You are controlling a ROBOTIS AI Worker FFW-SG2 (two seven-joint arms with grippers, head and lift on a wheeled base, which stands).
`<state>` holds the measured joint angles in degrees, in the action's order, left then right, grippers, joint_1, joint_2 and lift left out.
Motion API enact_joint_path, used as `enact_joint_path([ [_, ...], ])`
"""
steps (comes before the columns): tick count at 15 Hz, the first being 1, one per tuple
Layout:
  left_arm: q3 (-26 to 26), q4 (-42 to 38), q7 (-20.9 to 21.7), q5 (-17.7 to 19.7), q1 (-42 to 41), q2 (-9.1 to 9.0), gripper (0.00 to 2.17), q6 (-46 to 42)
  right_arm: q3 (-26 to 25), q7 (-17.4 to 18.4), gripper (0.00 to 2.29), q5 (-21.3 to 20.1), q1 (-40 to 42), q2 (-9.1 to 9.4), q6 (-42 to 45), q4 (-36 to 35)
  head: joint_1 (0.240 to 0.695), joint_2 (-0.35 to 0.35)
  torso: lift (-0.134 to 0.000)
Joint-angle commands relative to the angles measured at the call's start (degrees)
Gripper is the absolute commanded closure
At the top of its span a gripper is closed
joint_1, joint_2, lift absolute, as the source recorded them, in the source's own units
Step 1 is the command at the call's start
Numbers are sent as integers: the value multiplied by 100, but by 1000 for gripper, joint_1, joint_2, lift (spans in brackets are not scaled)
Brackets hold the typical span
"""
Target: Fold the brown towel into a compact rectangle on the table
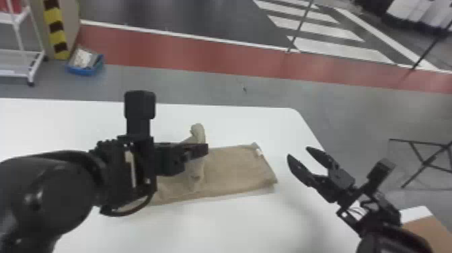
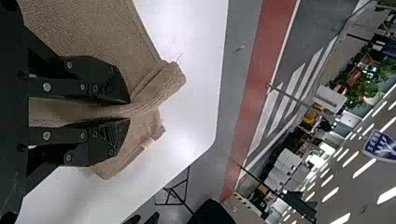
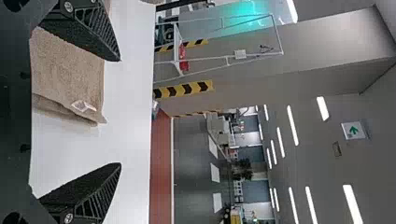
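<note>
Pinching the towel point(image 1: 238, 168) at centre, the left gripper point(image 1: 203, 150) is nearly closed; the right gripper point(image 1: 298, 152), at right, gapes empty.

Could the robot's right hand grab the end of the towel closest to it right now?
Probably yes. The right gripper sits just off that end of the brown towel, fingers apart, and nothing seems to stand between them. The left gripper pinches the towel farther along, leaving that end free.
</note>
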<state>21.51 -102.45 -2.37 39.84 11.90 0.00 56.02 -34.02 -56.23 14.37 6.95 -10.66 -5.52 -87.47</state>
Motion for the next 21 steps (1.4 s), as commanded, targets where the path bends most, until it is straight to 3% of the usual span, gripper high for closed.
enact_joint_path([
  [1,239,392,0,16,93,-15,26,-192,-34,-11,83,31,-1,-6,99,98,695,-350,-124],
  [4,591,788,35,165,146,-15,29,-842,-52,-11,83,84,52,3,116,63,695,-350,-124],
  [7,477,726,61,130,163,-15,29,-842,-43,16,83,128,201,64,-147,-262,695,-350,-124],
  [10,178,137,79,-239,-118,-15,29,-842,115,367,225,31,289,258,-815,-824,695,-350,-124],
  [11,134,-56,88,-354,-180,202,29,-842,230,605,289,-4,316,293,-1185,-1035,695,-350,-124],
  [13,-174,-504,105,-723,-434,800,29,-825,713,1255,326,-224,386,319,-1923,-1492,695,-350,-124],
  [16,-719,-838,290,-1312,-812,1424,33,-842,1478,1774,346,-698,377,433,-2872,-1879,695,-350,-124],
  [17,-868,-847,360,-1408,-909,1512,36,-1001,1724,1905,346,-830,298,425,-3294,-1949,695,-350,-124],
  [19,-1220,-882,448,-1452,-1208,1705,43,-1423,2128,2116,346,-1313,114,495,-3839,-2055,695,-230,-124],
  [21,-1545,-1023,641,-1443,-1480,1723,43,-1493,2321,2222,350,-1516,-27,539,-3997,-2055,695,-143,-124],
])
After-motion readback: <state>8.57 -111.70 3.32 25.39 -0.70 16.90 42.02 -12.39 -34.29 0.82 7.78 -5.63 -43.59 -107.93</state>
